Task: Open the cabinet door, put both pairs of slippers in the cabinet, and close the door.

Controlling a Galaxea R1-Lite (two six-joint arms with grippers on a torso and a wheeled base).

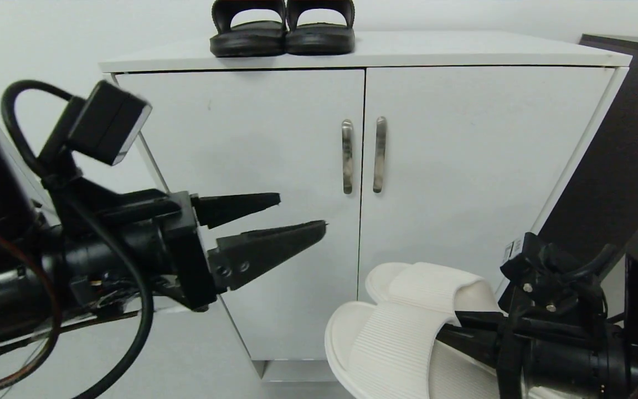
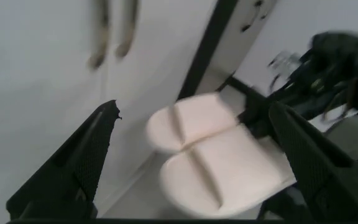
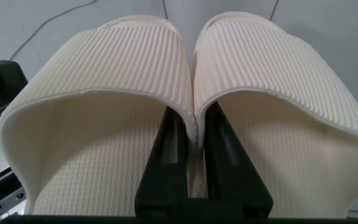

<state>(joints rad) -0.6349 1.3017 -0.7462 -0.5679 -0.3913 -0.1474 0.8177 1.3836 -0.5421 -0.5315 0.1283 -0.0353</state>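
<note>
The white cabinet [image 1: 274,138] has both doors shut, with two metal handles [image 1: 347,156] side by side at the middle seam. A black pair of slippers [image 1: 283,30] stands on its top. My left gripper [image 1: 302,210] hangs open with nothing in it in front of the left door, below and left of the handles. My right gripper [image 3: 194,124] is low in front of the right door, shut on the inner strap edges of a white ribbed pair of slippers [image 1: 402,327], held side by side. The left wrist view has the white slippers [image 2: 216,155] between its open fingers [image 2: 86,155], farther off.
A dark panel [image 1: 618,155] leans against the cabinet's right side. Pale floor [image 1: 197,360] lies in front of the cabinet base. A white wall rises behind.
</note>
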